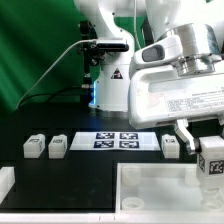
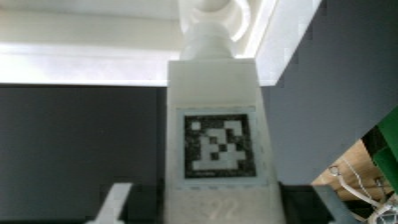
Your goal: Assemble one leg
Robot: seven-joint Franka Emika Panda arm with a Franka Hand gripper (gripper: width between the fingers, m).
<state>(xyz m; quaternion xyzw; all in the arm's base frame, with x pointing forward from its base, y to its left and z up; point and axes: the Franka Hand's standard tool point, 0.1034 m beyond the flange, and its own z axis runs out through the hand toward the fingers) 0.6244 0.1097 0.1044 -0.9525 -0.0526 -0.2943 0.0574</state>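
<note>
My gripper (image 1: 206, 150) is shut on a leg (image 1: 212, 165), a stubby white block with a black-and-white tag, and holds it above the right part of the large white tabletop panel (image 1: 150, 188). In the wrist view the held leg (image 2: 217, 120) runs lengthwise away from the gripper (image 2: 214, 212), tag facing the camera, with the panel (image 2: 80, 50) beyond it. Three more legs lie on the black table: two at the exterior view's left (image 1: 35, 146) (image 1: 58, 146) and one at the right (image 1: 171, 145).
The marker board (image 1: 116, 140) lies between the loose legs. The robot's base (image 1: 108, 90) stands behind it before a green curtain. A white block (image 1: 5, 183) sits at the front left corner.
</note>
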